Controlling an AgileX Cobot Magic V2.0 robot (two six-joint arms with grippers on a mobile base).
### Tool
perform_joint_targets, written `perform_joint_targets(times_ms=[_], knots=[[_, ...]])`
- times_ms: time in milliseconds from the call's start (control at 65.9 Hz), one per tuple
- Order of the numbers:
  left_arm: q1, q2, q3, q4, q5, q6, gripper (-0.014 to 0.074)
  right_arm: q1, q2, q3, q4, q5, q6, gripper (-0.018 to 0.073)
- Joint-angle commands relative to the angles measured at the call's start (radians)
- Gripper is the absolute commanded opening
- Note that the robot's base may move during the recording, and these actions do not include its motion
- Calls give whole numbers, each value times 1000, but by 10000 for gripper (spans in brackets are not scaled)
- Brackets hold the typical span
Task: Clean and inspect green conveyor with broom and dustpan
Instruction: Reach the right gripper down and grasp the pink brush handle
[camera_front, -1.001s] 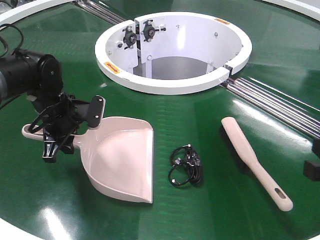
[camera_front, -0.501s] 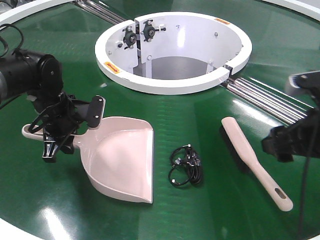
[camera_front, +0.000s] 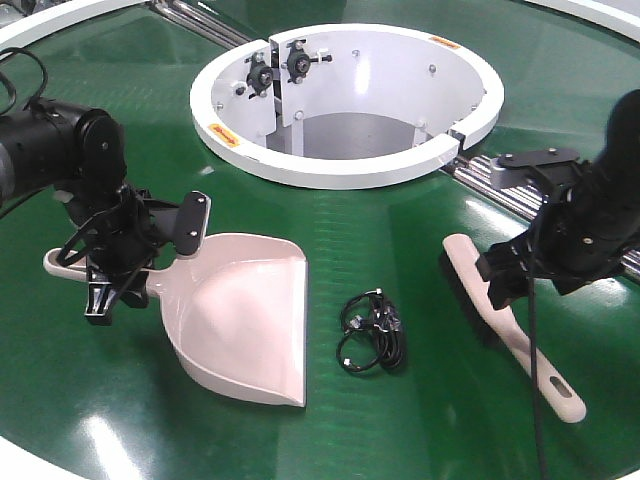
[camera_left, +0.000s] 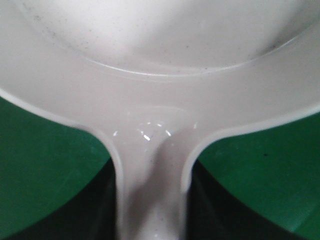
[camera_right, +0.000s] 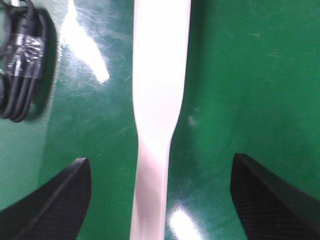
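Lying near left on the green conveyor (camera_front: 400, 215): pale pink scoop dustpan (camera_front: 240, 320), left gripper (camera_front: 105, 285) fingers clamped on its handle. Slim pink broom (camera_front: 545, 372) lies right; right gripper (camera_right: 162, 200) fingers spread wide, straddling the handle, clear of it.

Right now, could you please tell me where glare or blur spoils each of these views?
Front view: sharp overall, but glare whitens patches of the conveyor. Left wrist view: the dustpan sits very close and soft-edged, with small highlights at its neck. Right wrist view: the gripper fingers are blurred, not the broom, and glare streaks the conveyor beside it.
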Motion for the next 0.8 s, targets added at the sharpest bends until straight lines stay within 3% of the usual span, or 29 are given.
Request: perform_joint_targets(times_ms=[0,394,789], knots=[[-5,-49,-30,0,2,-5,-8,-2,17,-60,-8,21,-3,536],[-5,-49,-30,0,2,-5,-8,0,127,-67,-4,43,-5,531],[-5,-49,-30,-1,2,-5,-8,65,203,-67,-50,35,41,522]])
